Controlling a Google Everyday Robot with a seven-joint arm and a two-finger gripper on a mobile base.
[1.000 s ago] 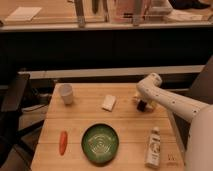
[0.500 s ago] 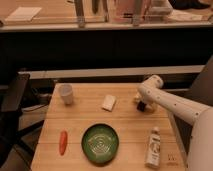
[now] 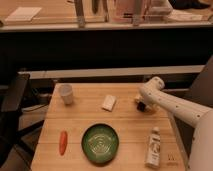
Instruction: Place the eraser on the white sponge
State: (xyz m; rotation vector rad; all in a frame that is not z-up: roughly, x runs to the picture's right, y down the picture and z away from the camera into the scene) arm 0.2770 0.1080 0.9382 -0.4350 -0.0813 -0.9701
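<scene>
Your worktop (image 3: 125,131) carries the white arm (image 3: 175,106) reaching in from the picture's right, then the green plate (image 3: 100,143) near the front edge. The white sponge (image 3: 108,102) lies mid-worktop. Near it, the gripper (image 3: 141,104) sits low, fingers spread, over the dark eraser (image 3: 143,107); whether they touch it, you can't tell.

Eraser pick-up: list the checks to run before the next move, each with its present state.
1. Gripper low over the right side of the tabletop, jaws open: ok.
2. Eraser's exact spot: ok, in view right under the open fingers.
3. Eraser gripped: not ok, jaws not closed.
4. White sponge flat, nothing on top: ok.
5. Stretch of tabletop between gripper and sponge bare: ok.
6. Cup and bottle stand off that stretch: ok.
</scene>
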